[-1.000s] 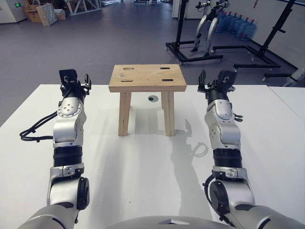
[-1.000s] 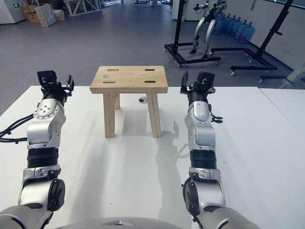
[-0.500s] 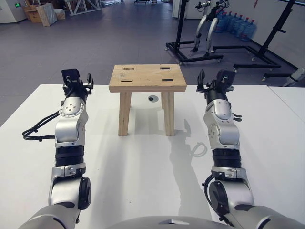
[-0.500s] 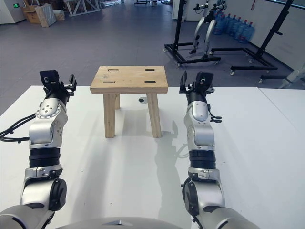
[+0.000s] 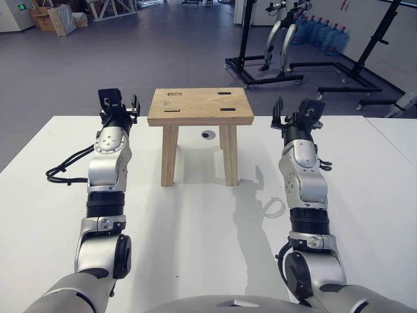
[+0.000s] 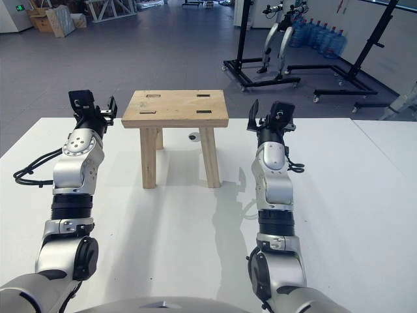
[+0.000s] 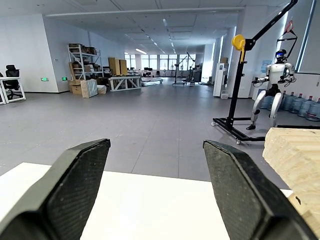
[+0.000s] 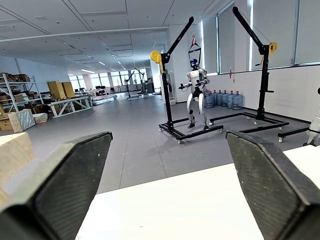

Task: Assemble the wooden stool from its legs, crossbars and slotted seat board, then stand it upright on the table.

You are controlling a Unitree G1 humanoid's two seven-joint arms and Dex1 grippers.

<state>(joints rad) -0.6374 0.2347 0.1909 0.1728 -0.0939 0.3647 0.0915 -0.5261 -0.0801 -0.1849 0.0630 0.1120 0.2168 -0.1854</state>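
The wooden stool (image 5: 201, 107) stands upright on the white table (image 5: 195, 248), toward the far edge, its slotted seat board on top of the legs. My left gripper (image 5: 119, 109) is raised just left of the seat, open and holding nothing; the seat's edge (image 7: 295, 155) shows close beside its black fingers (image 7: 80, 185). My right gripper (image 5: 296, 117) is raised to the right of the stool, a short gap from the seat, open and holding nothing; the seat's corner (image 8: 12, 150) lies off to one side of its fingers (image 8: 270, 170).
A small round fitting (image 5: 208, 135) sits in the table behind the stool. A black cable (image 5: 65, 173) loops beside my left arm. Beyond the table's far edge is open floor with black stands (image 5: 260, 65) and water bottles.
My left arm has swung right, bringing its gripper from well left of the stool to right beside the seat's left edge. The right arm has barely shifted. The stool has not moved.
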